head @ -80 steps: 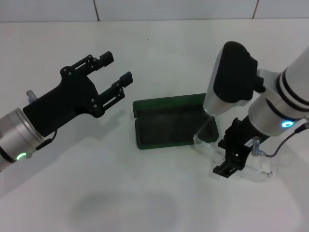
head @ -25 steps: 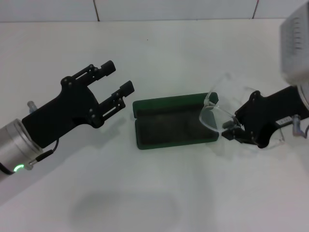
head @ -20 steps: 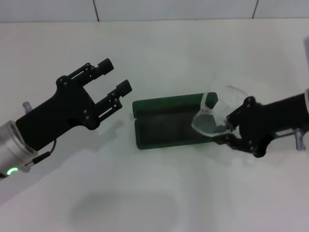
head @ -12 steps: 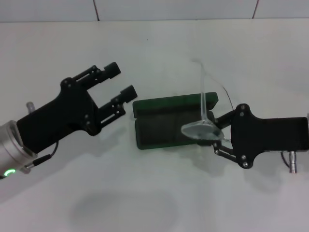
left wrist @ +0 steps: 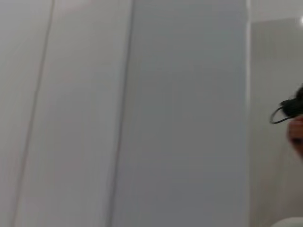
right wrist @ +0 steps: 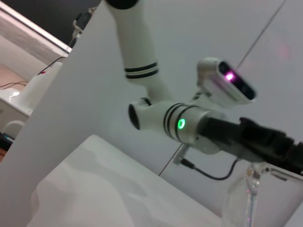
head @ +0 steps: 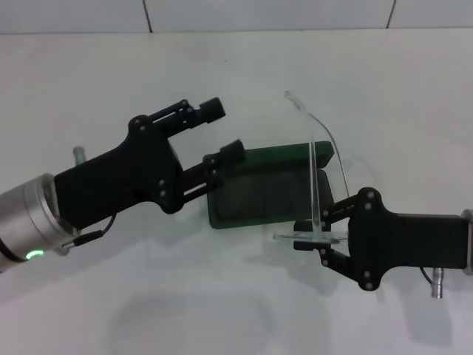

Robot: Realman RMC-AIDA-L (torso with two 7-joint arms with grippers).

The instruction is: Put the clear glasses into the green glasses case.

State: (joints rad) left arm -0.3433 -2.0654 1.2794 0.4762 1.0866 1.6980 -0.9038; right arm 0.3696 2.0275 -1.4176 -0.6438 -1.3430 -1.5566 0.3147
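Head view: nearest me, my right gripper [head: 304, 231] has its fingers pinched on the clear wraparound plastic glasses [head: 319, 194], arms pointing up, at the dark green rectangular hinged case's [head: 255, 192] right end. Light, slick, bendy, so I grip the frame, not the arms. Beyond, my left gripper [head: 225, 127], fingers spread and holding nothing, hovers at the case's left end.

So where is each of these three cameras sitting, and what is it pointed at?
Head view: on the robot's head, looking down at the white table, the green glasses case, the clear glasses in the right tool, and the open left tool.
Left wrist view: faces a blank wall; no body shows.
Right wrist view: looks across at the left arm.
Shared: the left arm and the glasses, in the head and right wrist views.
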